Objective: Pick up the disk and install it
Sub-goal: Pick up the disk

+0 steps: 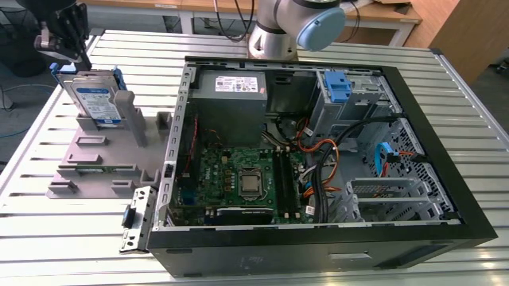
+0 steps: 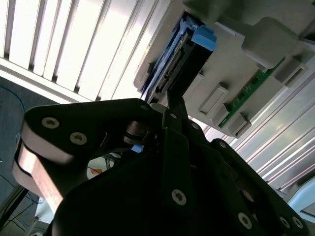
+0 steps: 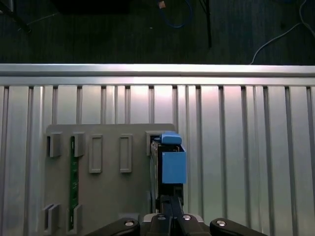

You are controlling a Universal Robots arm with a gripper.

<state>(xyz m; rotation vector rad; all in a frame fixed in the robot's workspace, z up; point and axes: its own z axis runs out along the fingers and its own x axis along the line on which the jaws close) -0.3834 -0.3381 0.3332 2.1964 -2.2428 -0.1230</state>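
The disk (image 1: 94,98) stands on edge in a slot at the far end of the grey holder (image 1: 104,161), at the exterior view's left, its white-and-blue label facing the camera and blue rails on its sides. My gripper (image 1: 68,56) hangs just above the disk's upper far corner. In the first wrist view the disk (image 3: 172,167) shows edge-on with a blue rail, and my gripper (image 3: 170,202) sits over one end of it. In the second wrist view my gripper (image 2: 172,105) has its black fingers pressed together, tips close by the disk's (image 2: 170,69) end. I see nothing between them.
The open computer case (image 1: 318,238) lies to the right of the holder, with a grey power supply box (image 1: 230,86), a blue latch (image 1: 338,86) on the drive cage and loose cables inside. A green circuit strip (image 3: 74,172) sits in another holder slot. The slatted metal table (image 1: 47,238) carries everything.
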